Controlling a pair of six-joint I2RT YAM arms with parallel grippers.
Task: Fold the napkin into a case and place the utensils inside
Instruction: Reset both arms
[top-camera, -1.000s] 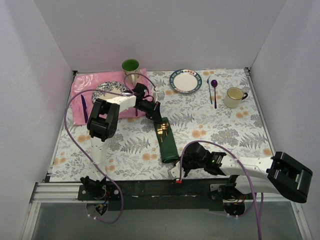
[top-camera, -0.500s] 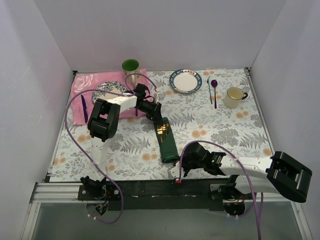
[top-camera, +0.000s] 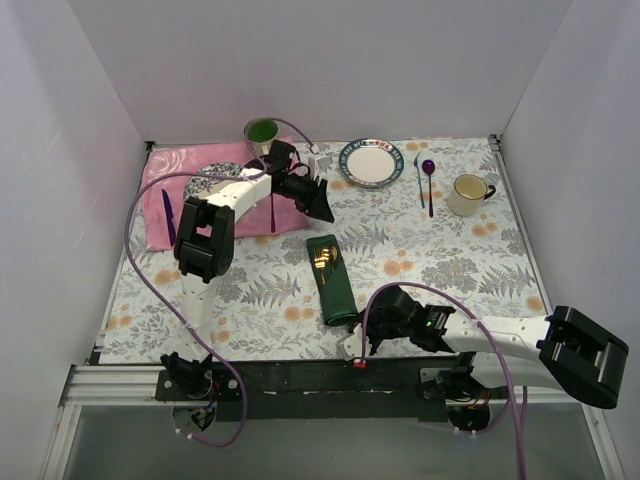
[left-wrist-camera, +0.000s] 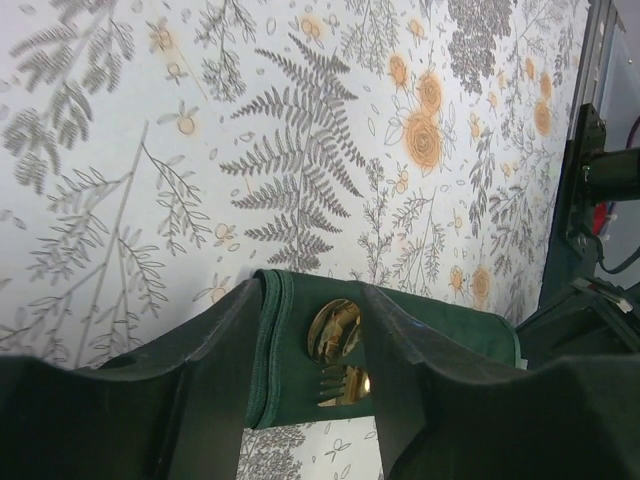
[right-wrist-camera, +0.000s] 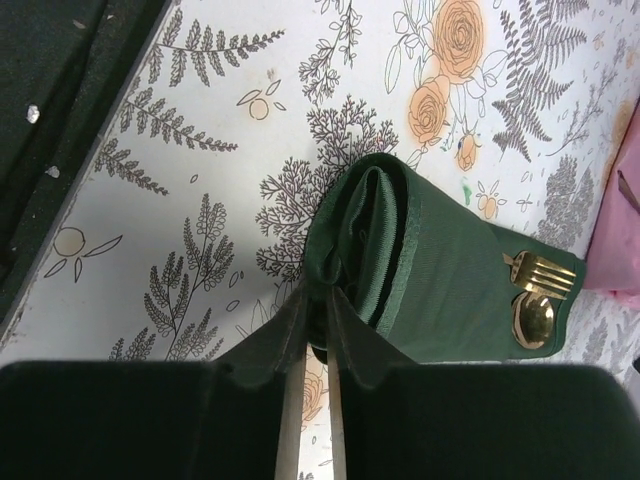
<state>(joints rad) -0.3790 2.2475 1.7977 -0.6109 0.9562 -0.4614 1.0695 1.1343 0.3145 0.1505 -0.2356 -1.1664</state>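
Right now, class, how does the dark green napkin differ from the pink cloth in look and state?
The napkin is dark green and folded into a narrow case; the pink cloth lies spread wide. The napkin holds the utensils, gold heads showing at its far end; the pink cloth carries a patterned plate on top. Both are fabric lying on the floral table.

1. left arm (top-camera: 207, 235): raised, reaching to upper centre of the top view; left gripper (left-wrist-camera: 312, 295) tilted downward, jaws well apart.
2. right arm (top-camera: 500, 338): stretched low along the bottom right; right gripper (right-wrist-camera: 313, 295), jaws parted by a narrow slit.
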